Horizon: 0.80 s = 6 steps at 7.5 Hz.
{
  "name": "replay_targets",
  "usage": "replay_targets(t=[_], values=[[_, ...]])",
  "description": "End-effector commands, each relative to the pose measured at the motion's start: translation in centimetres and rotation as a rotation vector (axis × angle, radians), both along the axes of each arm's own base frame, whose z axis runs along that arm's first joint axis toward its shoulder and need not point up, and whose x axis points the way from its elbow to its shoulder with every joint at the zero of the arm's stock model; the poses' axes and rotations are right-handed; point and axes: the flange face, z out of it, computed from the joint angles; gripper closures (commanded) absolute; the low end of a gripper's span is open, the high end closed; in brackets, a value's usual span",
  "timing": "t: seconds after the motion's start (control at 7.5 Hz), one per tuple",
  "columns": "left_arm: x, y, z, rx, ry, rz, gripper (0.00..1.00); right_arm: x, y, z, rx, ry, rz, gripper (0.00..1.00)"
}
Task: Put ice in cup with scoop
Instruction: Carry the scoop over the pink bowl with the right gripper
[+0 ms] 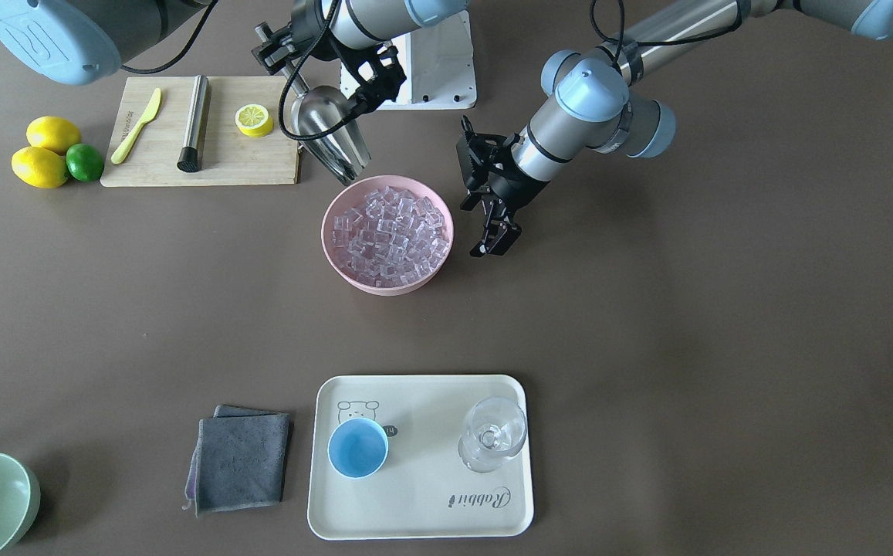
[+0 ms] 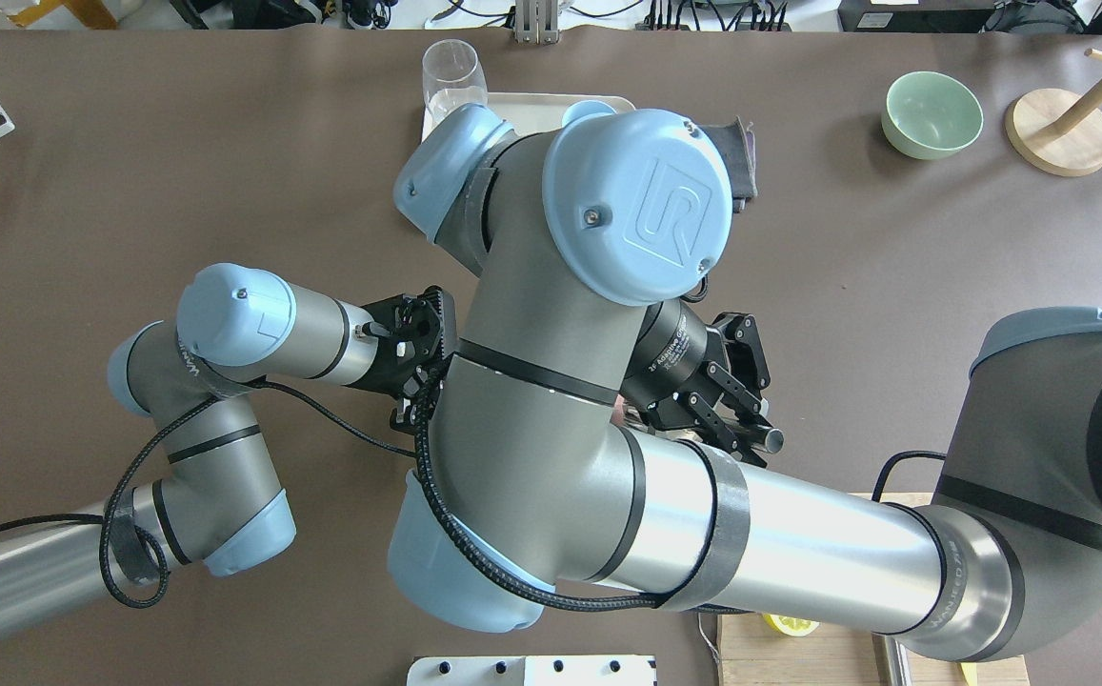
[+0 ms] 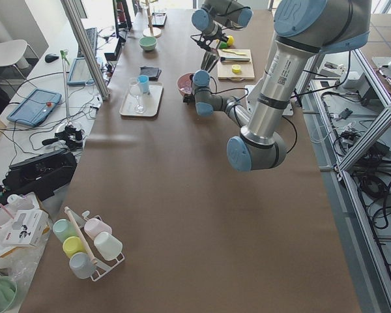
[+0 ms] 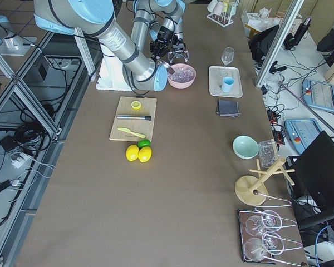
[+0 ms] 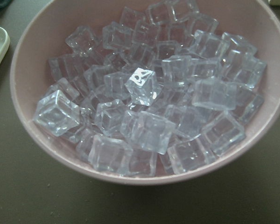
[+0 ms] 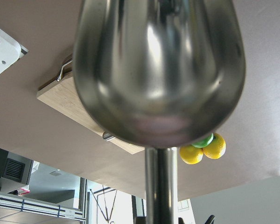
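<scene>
The right gripper (image 1: 282, 58) has its jaws clamped on the thin rod handle of the scoop (image 1: 329, 135). The shiny trough hangs below those jaws and slopes away from them. Its open lip is close by the rim of a pink bowl (image 1: 384, 286); whether lip and rim touch cannot be told. In the right wrist view the trough's hollow inside fills much of the picture, with the handle running down toward the jaws.

The left gripper (image 1: 496, 235) hangs just beside the same bowl, on the side away from the scoop. Its jaws are spread apart, hold nothing and do not touch the bowl. The ice (image 1: 388, 232) lies heaped in the bowl between the two sets of jaws, and the left wrist camera looks straight down onto the clear cubes.

The cup (image 1: 357, 448) stands well apart from both sets of jaws, across the counter (image 1: 685, 347) on the side far from the robot. It is upright on a cream tray (image 1: 423, 510), with a clear stemmed glass (image 1: 492, 436) near it on the same tray.

A wooden cutting board (image 1: 245, 166) lies near the right jaws, on the side away from the left jaws.
</scene>
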Motion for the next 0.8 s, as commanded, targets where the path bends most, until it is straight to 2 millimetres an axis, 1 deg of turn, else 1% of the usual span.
replay_targets(t=[0.0, 0.13, 0.27, 0.4, 0.53, 0.67], values=[[-0.1, 0.3, -0.1, -0.033, 0.032, -0.020, 0.02, -1.8, -1.4, -0.3, 0.000, 0.037, -0.070, 1.00], [0.0, -0.1, -0.3, -0.020, 0.031, -0.057, 0.02, -2.2, -1.6, -0.1, 0.006, 0.031, -0.072, 1.00], [0.4, 0.7, -0.3, -0.007, 0.042, -0.058, 0.02, -2.5, -2.0, 0.3, 0.015, 0.053, -0.079, 1.00], [0.5, 0.7, -0.3, -0.006, 0.042, -0.061, 0.02, -2.7, -2.3, 0.5, 0.018, 0.066, -0.080, 1.00], [0.6, 0.7, -0.2, -0.004, 0.040, -0.060, 0.02, -3.3, -2.7, 0.9, 0.022, 0.068, -0.081, 1.00], [0.6, 0.7, -0.2, -0.004, 0.040, -0.060, 0.02, -4.3, -3.3, 0.6, 0.024, 0.085, -0.085, 1.00]])
